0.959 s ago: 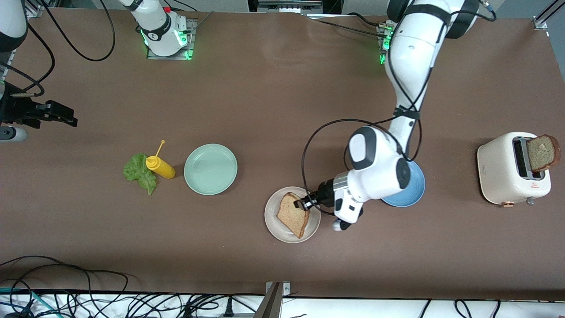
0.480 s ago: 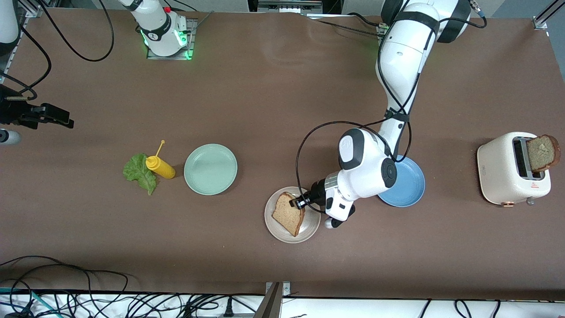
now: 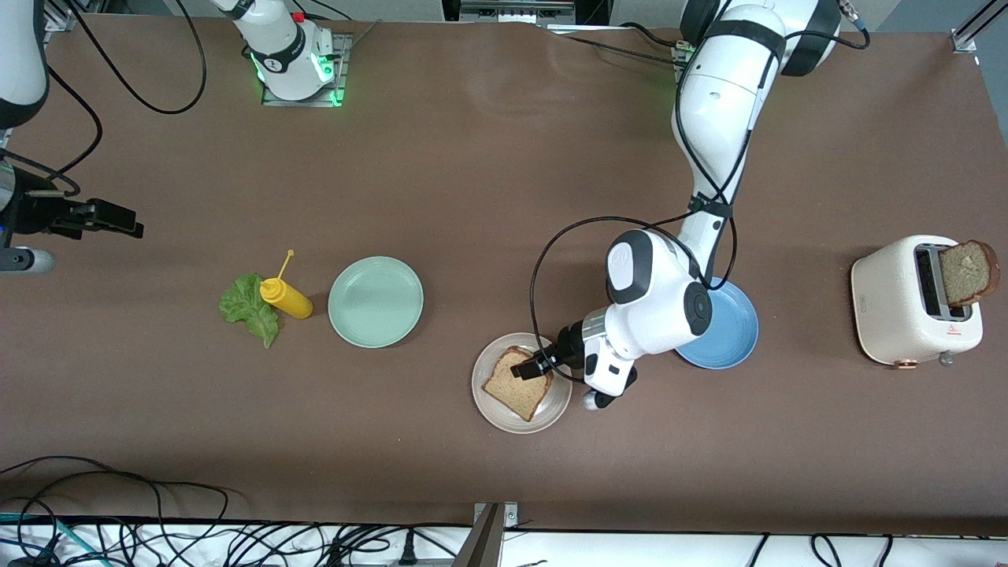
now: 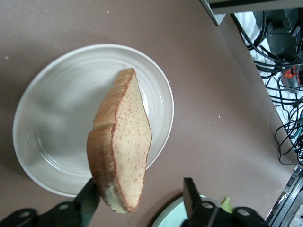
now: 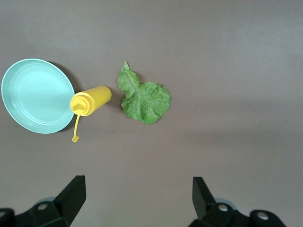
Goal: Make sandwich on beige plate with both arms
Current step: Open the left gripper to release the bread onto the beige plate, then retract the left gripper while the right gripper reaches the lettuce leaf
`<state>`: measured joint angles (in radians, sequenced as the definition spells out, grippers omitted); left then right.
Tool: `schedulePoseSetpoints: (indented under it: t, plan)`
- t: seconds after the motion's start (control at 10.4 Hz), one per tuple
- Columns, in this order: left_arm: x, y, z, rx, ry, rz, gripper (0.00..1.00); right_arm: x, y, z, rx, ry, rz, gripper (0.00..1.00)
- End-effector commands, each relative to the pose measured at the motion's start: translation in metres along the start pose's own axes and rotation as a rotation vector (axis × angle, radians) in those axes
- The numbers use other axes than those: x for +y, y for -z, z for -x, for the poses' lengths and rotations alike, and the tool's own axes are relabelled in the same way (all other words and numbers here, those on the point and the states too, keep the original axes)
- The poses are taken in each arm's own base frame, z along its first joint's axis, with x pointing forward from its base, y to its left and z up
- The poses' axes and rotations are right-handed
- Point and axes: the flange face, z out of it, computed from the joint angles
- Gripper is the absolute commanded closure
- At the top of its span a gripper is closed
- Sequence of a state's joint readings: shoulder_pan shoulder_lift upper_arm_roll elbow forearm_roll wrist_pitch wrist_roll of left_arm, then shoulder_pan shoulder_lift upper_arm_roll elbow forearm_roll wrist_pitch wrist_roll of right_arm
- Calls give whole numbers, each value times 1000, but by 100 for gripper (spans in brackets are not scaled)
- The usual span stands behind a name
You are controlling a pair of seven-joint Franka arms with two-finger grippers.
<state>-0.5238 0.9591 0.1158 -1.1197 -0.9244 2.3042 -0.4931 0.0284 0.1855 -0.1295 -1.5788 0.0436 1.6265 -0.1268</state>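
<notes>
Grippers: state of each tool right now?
Left gripper: open over the beige plate, bread slice against one finger.
Right gripper: open, holding nothing.

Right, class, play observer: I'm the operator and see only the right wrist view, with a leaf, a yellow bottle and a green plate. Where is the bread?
Observer: One slice is on the beige plate, toward the left arm's end from your green plate.
Operator: Is it held?
Observer: No; the left gripper is over it, fingers open either side.
Operator: Any more bread?
Observer: A second slice sticks out of the toaster at the left arm's end.
</notes>
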Motion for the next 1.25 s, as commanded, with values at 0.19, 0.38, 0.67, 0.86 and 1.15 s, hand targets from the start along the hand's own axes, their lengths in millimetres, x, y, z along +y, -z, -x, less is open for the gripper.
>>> schedulePoseSetpoints:
  t: [0.19,0.38,0.67,0.86,1.15]
  plan:
    - [6,29,-6,17,-69,-66,0,-7,-8,-10,-10,3,-20,0]
    - [6,50,-14,31,-107,-119,0,-7,-26,-26,8,10,-12,0]
    - [10,91,-23,51,-155,-187,0,-6,-40,-56,16,31,4,0]
    - [12,128,-28,72,-198,-273,0,-2,-65,-79,-6,72,10,0]
    - [4,201,-35,139,-264,-500,0,2,-118,-104,9,120,20,0]
